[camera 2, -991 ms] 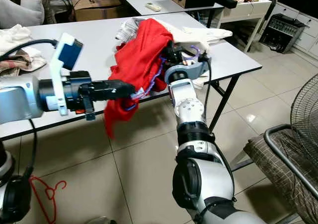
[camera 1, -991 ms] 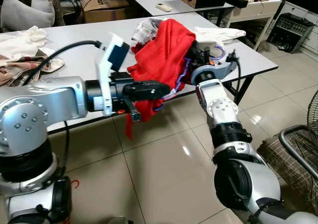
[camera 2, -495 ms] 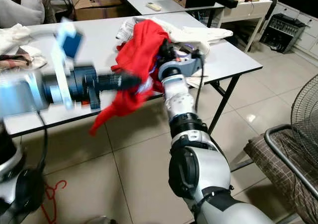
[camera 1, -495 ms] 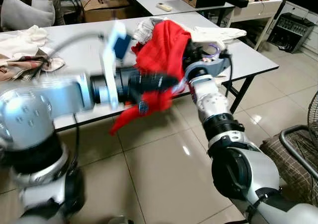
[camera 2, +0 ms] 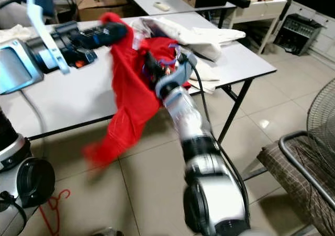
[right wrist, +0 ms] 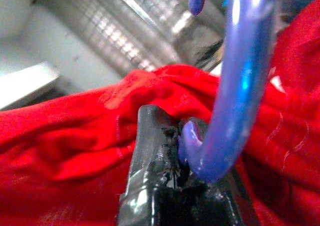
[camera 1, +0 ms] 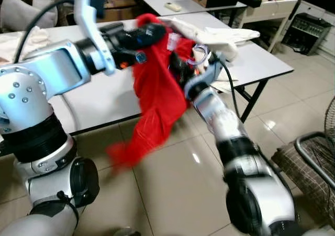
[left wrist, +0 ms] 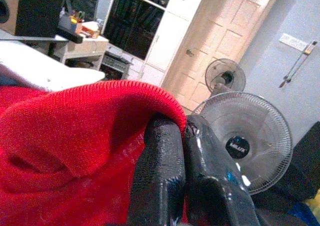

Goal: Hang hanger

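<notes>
Left eye view: the robot stood before a white table [camera 1: 99, 97] with both arms raised and a red garment [camera 1: 157, 97] strung between them. The left gripper [camera 1: 157, 32] was lifted high over the table, its two black fingers [left wrist: 165, 171] pressed together on a fold of the red cloth at the garment's top edge. From there the fabric hung down past the table's front edge toward the tiled floor [camera 1: 172, 183], its lower end blurred. The right gripper [camera 1: 180, 68] reached in at the garment's middle, buried in red folds; its fingers [right wrist: 150, 151] were pinched on a blue-purple plastic hanger [right wrist: 235, 85], whose curved hook stood just above the fingertips and rose out of the cloth. White clothes [camera 1: 220, 34] lay heaped on the table behind the arms. A second red hanger [camera 2: 52, 204] lay on the floor by the robot's left leg. A standing fan [left wrist: 250, 136] stood across the room.
</notes>
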`<state>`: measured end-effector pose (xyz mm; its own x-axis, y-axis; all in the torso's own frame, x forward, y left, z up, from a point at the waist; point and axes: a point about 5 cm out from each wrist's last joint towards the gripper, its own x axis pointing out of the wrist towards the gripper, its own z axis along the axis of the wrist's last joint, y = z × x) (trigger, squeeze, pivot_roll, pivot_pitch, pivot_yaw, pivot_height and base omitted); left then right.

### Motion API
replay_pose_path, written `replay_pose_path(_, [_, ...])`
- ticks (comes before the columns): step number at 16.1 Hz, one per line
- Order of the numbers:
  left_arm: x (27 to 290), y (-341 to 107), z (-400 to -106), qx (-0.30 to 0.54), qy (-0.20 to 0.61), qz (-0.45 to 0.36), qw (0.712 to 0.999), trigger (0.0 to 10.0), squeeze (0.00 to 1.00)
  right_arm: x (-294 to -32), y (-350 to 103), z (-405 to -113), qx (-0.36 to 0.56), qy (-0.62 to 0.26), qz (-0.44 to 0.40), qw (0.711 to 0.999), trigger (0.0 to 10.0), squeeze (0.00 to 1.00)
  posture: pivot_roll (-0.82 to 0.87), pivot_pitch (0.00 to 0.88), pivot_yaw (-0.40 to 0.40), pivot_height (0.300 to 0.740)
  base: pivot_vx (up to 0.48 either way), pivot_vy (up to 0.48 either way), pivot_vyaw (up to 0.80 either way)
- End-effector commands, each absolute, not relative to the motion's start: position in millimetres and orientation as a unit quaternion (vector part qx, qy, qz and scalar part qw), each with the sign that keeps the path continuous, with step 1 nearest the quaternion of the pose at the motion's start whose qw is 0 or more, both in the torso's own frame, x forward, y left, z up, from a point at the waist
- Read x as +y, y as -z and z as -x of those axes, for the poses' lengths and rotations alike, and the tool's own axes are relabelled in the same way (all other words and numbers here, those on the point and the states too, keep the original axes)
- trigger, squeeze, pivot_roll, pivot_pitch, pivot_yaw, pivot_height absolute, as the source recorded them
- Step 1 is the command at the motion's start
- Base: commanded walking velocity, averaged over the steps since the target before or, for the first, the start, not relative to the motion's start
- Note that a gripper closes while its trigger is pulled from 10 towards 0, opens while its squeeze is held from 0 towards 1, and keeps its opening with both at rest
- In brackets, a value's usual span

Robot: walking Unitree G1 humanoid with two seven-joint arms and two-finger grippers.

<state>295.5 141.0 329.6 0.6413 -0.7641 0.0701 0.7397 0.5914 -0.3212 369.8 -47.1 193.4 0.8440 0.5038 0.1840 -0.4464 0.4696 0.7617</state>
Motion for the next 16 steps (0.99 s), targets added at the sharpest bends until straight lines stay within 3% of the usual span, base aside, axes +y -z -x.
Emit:
replay_pose_path(1, [138, -335, -294, 0.027, 0.429, 0.154, 0.89, 0.0, 0.0, -44, -207, -359, 0.029, -0.318, -0.424, 0.848, 10.0, 0.0, 0.01, 0.0, -0.023, 0.74, 0.0, 0.0, 0.0])
replay_pose_path(3, [140, -336, -294, 0.024, 0.43, 0.146, 0.891, 0.0, 0.0, -53, -206, -342, 0.033, -0.34, -0.37, 0.864, 10.0, 0.0, 0.01, 0.0, -0.021, 0.74, 0.0, 0.0, 0.0])
replay_pose_path(5, [143, -338, -286, 0.034, 0.439, 0.103, 0.892, 0.0, 0.0, -66, -209, -319, 0.054, -0.373, -0.37, 0.849, 10.0, 0.0, 0.01, 0.0, -0.021, 0.74, 0.0, 0.0, 0.0])
replay_pose_path(7, [146, -339, -274, 0.039, 0.452, 0.082, 0.888, 0.2, 0.0, -87, -182, -293, 0.155, -0.362, -0.248, 0.885, 10.0, 0.0, 0.01, 0.0, -0.025, 0.74, 0.0, 0.0, 0.0])
replay_pose_path(8, [147, -338, -273, 0.042, 0.448, 0.077, 0.89, 0.4, 0.0, -89, -182, -276, 0.178, -0.414, -0.3, 0.84, 10.0, 0.0, 0.01, 0.0, -0.025, 0.74, 0.0, 0.0, 0.0])
replay_pose_path(9, [148, -337, -273, 0.043, 0.445, 0.076, 0.891, 0.4, 0.0, -90, -182, -270, 0.186, -0.432, -0.311, 0.826, 10.0, 0.0, 0.01, 0.0, -0.025, 0.74, 0.0, 0.0, 0.0])
replay_pose_path(10, [150, -337, -273, 0.044, 0.437, 0.07, 0.895, 0.2, 0.0, -98, -171, -268, 0.211, -0.417, -0.218, 0.857, 10.0, 0.0, 0.01, 0.0, -0.031, 0.74, 0.0, 0.0, 0.0])
replay_pose_path(12, [154, -336, -271, 0.05, 0.429, 0.052, 0.9, 0.2, 0.0, -107, -174, -257, 0.229, -0.433, -0.196, 0.85, 10.0, 0.0, 0.02, 0.0, -0.032, 0.74, 0.0, 0.0, 0.0])
replay_pose_path(13, [155, -334, -270, 0.06, 0.425, 0.043, 0.902, 0.4, 0.0, -114, -175, -258, 0.233, -0.421, -0.151, 0.864, 10.0, 0.0, 0.01, 0.0, -0.03, 0.74, 0.0, 0.0, 0.0])
replay_pose_path(14, [157, -331, -270, 0.072, 0.421, 0.037, 0.904, 0.5, 0.0, -122, -170, -262, 0.249, -0.396, -0.085, 0.88, 10.0, 0.0, 0.02, 0.0, -0.029, 0.74, 0.0, 0.0, 0.0])
replay_pose_path(15, [158, -327, -271, 0.081, 0.413, 0.028, 0.907, 0.5, 0.0, -132, -159, -265, 0.263, -0.36, 0.062, 0.893, 10.0, 0.0, 0.01, 0.0, -0.027, 0.74, 0.0, 0.0, 0.0])
replay_pose_path(16, [159, -325, -271, 0.084, 0.41, 0.028, 0.908, 0.4, 0.0, -121, -169, -263, 0.243, -0.399, -0.044, 0.883, 10.0, 0.0, 0.01, 0.0, -0.028, 0.74, 0.0, 0.0, 0.0])
